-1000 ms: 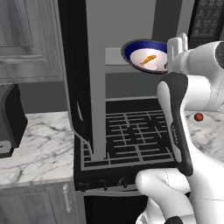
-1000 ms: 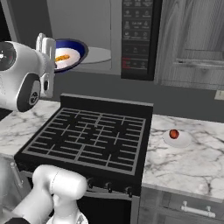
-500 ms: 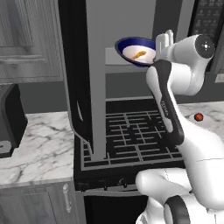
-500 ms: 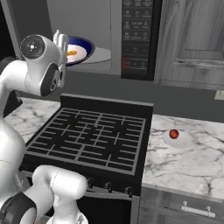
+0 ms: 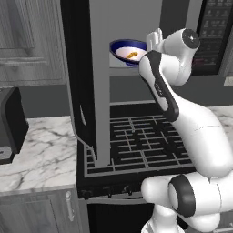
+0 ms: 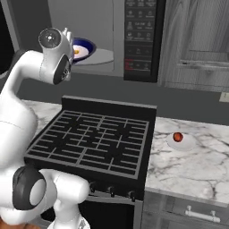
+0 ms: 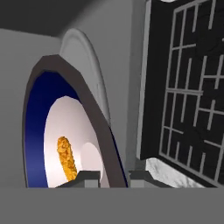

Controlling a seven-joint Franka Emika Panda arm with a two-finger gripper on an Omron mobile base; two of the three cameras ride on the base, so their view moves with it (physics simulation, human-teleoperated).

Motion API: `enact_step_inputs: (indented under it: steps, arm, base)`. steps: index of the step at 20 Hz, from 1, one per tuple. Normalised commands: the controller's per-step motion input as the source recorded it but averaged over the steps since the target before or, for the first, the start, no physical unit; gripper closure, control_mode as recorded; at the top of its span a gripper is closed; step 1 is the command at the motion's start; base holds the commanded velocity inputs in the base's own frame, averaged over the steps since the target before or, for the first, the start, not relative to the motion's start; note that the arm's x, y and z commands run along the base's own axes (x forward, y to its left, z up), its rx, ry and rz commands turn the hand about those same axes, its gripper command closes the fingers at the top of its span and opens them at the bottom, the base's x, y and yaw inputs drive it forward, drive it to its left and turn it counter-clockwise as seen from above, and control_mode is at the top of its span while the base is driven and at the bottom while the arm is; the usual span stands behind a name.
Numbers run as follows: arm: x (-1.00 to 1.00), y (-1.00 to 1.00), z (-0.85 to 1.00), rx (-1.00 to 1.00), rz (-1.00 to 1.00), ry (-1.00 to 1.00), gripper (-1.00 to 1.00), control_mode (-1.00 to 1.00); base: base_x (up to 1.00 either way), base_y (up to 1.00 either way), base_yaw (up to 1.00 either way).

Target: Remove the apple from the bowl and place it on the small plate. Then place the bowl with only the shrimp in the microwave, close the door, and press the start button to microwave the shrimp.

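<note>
My gripper is shut on the rim of the dark blue bowl, with one fingertip inside and one outside. The curved orange shrimp lies on the bowl's white inside. In the left base view the bowl hangs at the microwave's open cavity, with the gripper at its right rim. In the right base view the bowl hovers over the left part of the grey turntable. The apple rests on the small plate on the right counter. The door stands wide open.
The microwave's black button panel is to the right of the cavity. A black stove with grates lies below the arm. A dark appliance stands on the left marble counter. Grey cabinets hang at the upper right.
The arm has swung toward the microwave, carrying the bowl with the shrimp from in front of the opening to over the turntable. The grip has not changed.
</note>
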Motion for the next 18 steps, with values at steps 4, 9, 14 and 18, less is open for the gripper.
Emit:
enact_step_inputs:
  steps: [4,9,14,18]
  arm:
    - [0.74,0.41,-0.12,0.00,0.01,0.00,1.00,-1.00]
    - [0.54,0.14,-0.14,0.00,0.05,0.02,1.00,-1.00]
    - [0.30,0.06,-0.17,-0.01,0.06,0.09,1.00,-1.00]
    - [-0.01,0.01,-0.14,-0.04,0.00,0.08,-1.00,-1.00]
  base:
    - [0.00,0.00,0.00]
    - [0.00,0.00,0.00]
    - [0.00,0.00,0.00]
    - [0.00,0.00,0.00]
